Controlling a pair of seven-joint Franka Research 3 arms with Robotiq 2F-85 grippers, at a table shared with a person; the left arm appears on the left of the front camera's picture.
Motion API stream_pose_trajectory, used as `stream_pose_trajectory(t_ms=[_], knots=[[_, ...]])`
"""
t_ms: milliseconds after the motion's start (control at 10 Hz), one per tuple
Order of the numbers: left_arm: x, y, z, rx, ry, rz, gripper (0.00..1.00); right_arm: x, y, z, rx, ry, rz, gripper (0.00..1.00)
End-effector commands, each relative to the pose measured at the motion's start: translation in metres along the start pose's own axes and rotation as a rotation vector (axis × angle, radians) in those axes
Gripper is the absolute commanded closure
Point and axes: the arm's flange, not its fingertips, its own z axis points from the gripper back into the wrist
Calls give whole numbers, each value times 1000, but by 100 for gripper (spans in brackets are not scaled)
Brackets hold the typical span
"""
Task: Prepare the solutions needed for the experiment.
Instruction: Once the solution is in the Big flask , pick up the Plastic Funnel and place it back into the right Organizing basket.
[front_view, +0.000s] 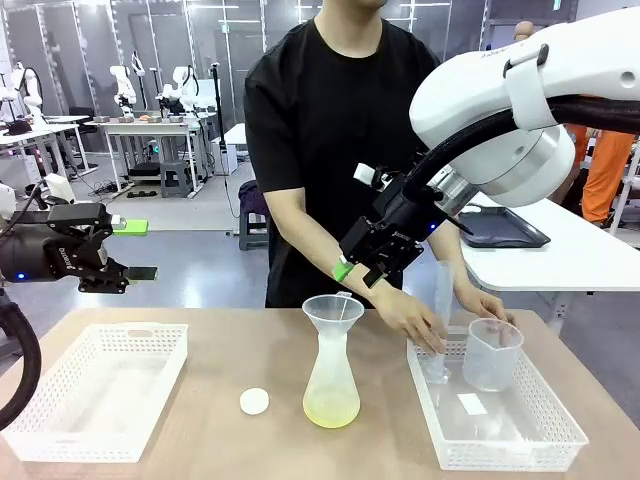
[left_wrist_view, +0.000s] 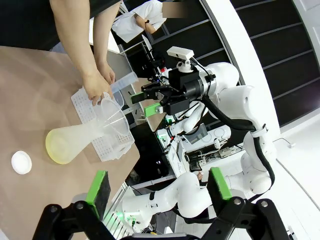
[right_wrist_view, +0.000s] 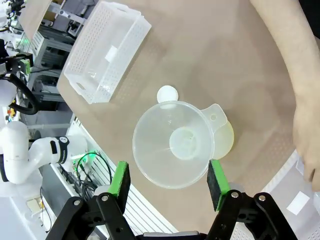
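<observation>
- At the right gripper (front_view: 352, 266): jaws released, green pads apart, grasping nothing.
- Straight below its fingertips, close but apart: clear funnel (right_wrist_view: 172, 145), seated upright in the neck of a frosted conical flask (front_view: 331, 370).
- In the bottom of that flask, under the right gripper: the solutions (front_view: 331, 408), a shallow pale yellow-green layer.
- Lower still, on the flask's side toward the left gripper (front_view: 138, 250): small white round cap (front_view: 254, 401), flat on the table (front_view: 210, 430), near the flask without touching.
- Below the right gripper on its outer side: white mesh basket (front_view: 505, 455), holding a clear beaker (front_view: 492, 355), a tall clear measuring cylinder (front_view: 443, 290) and a flat white piece (front_view: 472, 403); contents of beaker and cylinder too faint to tell.
- Just beside the right gripper: person's hand (front_view: 412, 318) wrapped around the upright cylinder; second hand (front_view: 487, 303) at the beaker's far rim.
- At the left gripper: jaws spread wide, unclenched, nothing between the pads, raised above the table, well apart from the flask.
- Beneath the left gripper: second white mesh basket (front_view: 95, 395), a flat white piece on its mesh floor.
</observation>
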Motion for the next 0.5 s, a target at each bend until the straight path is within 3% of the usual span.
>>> stream_pose_trajectory(t_ms=[0, 400], knots=[[0, -1, -3, -6, 0, 0, 0, 6, -6, -1, -42, -14, 15, 22], [0, -1, -3, -6, 0, 0, 0, 27, -25, -9, -31, 60, 57, 22]])
